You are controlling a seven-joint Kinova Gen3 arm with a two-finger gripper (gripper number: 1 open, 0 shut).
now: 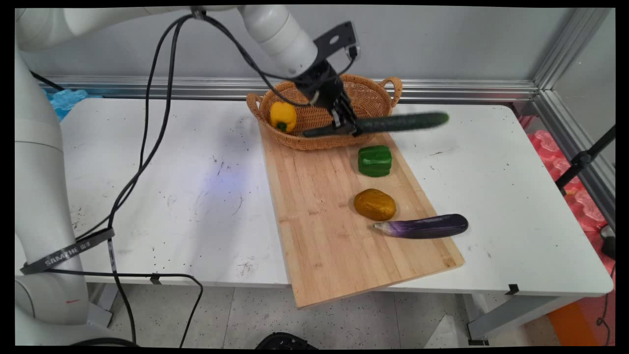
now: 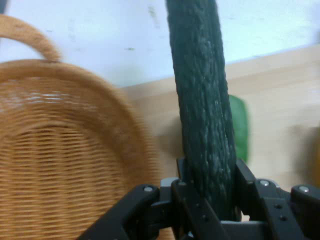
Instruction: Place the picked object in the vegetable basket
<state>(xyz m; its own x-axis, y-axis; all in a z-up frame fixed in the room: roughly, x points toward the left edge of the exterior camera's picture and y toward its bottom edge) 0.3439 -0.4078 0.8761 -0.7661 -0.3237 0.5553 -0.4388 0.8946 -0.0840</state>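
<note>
My gripper [image 1: 347, 127] is shut on a long dark green cucumber [image 1: 393, 123], held level in the air above the near right rim of the wicker basket [image 1: 373, 93]. In the hand view the cucumber [image 2: 202, 95] runs up from between the fingers [image 2: 245, 182], with the basket [image 2: 60, 150] to its left. A yellow bell pepper [image 1: 283, 116] lies inside the basket. On the wooden cutting board [image 1: 319, 221] lie a green bell pepper [image 1: 375, 161], a brownish potato [image 1: 374, 204] and a purple eggplant [image 1: 422, 226], which overhangs the board's right edge.
The board [image 2: 280, 80] juts over the table's near edge. Black cables [image 1: 147, 123] hang from the arm across the left of the table [image 1: 172, 196]. An aluminium rail [image 1: 467, 89] runs along the back wall, and a black stand leg [image 1: 585, 157] rises at the right.
</note>
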